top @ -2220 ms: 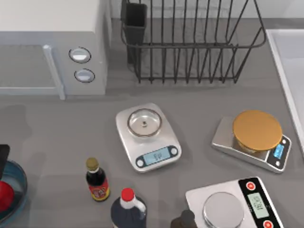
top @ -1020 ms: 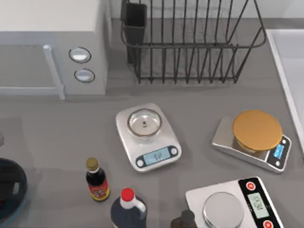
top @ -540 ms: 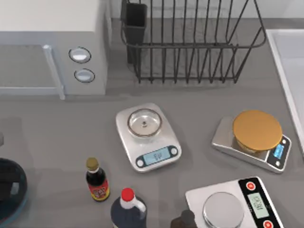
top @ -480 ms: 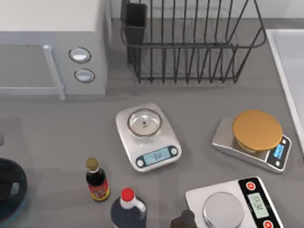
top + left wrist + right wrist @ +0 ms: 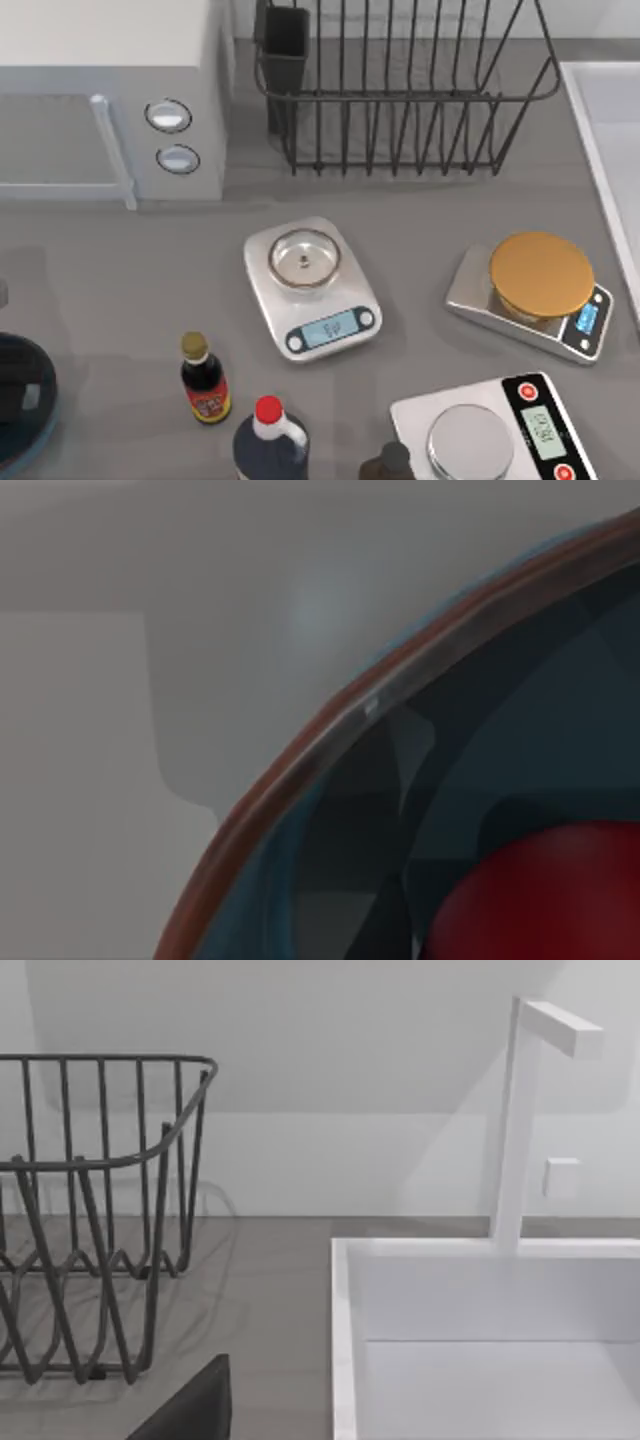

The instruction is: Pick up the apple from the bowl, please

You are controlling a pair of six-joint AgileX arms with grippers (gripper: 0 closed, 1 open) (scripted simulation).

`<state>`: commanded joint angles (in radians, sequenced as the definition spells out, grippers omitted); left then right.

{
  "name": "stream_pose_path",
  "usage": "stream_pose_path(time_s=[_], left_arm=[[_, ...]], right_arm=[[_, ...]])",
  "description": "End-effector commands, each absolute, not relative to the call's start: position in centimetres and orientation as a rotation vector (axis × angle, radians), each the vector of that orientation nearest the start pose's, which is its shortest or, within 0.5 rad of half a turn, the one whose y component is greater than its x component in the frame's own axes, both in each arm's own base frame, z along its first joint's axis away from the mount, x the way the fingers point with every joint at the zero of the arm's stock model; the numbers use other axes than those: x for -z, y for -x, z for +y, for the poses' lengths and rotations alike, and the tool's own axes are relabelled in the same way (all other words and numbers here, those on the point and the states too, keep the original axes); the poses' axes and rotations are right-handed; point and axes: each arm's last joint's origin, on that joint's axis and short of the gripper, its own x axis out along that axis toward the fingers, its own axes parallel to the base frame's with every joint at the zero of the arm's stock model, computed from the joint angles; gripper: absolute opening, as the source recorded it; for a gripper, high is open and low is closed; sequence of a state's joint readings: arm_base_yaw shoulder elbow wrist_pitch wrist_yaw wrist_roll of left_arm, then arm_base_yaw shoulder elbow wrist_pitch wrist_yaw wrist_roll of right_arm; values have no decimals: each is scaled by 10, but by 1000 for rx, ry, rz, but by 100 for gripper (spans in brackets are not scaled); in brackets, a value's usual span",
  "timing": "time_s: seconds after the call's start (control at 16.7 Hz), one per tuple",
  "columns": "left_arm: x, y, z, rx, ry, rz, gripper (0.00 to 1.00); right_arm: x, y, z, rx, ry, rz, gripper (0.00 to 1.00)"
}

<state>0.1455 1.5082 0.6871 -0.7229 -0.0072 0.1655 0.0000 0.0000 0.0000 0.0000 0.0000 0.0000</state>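
Observation:
The blue glass bowl (image 5: 48,400) sits at the table's far left edge, cut off by the top view's border. A dark shape, my left gripper (image 5: 8,400), hangs over the bowl's inside and covers the apple there. In the left wrist view the bowl's rim (image 5: 330,730) curves across very close, and the glossy red apple (image 5: 545,900) lies inside it, just beneath the camera. My right arm is parked off the table's right side, its wrist camera facing the dish rack (image 5: 90,1210) and the white sink (image 5: 480,1340).
A microwave (image 5: 100,90) and the wire dish rack (image 5: 400,90) stand at the back. Three scales sit at the middle (image 5: 310,285), right (image 5: 535,290) and front right (image 5: 490,430). A small sauce bottle (image 5: 204,380) and a red-capped jug (image 5: 270,440) stand right of the bowl.
The red apple showed in the bowl 2.2 s ago; my left gripper has since come down over it and hides it from above. Almost nothing has moved in the last half second.

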Motion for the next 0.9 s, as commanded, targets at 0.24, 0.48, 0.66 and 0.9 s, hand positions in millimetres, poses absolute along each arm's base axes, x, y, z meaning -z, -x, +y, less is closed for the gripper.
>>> stream_pose_path(time_s=[0.24, 0.48, 0.66, 0.9], left_arm=[[-139, -229, 34, 8, -24, 1554, 0], [-192, -252, 38, 10, -23, 1565, 0], [-253, -258, 39, 12, -22, 1580, 0], [-331, -243, 36, 11, -22, 1577, 0]], right_arm=[[-160, -106, -1, 0, 0, 0, 100], [-160, -106, -1, 0, 0, 0, 100], [-160, -106, -1, 0, 0, 0, 100], [-160, -106, -1, 0, 0, 0, 100]])
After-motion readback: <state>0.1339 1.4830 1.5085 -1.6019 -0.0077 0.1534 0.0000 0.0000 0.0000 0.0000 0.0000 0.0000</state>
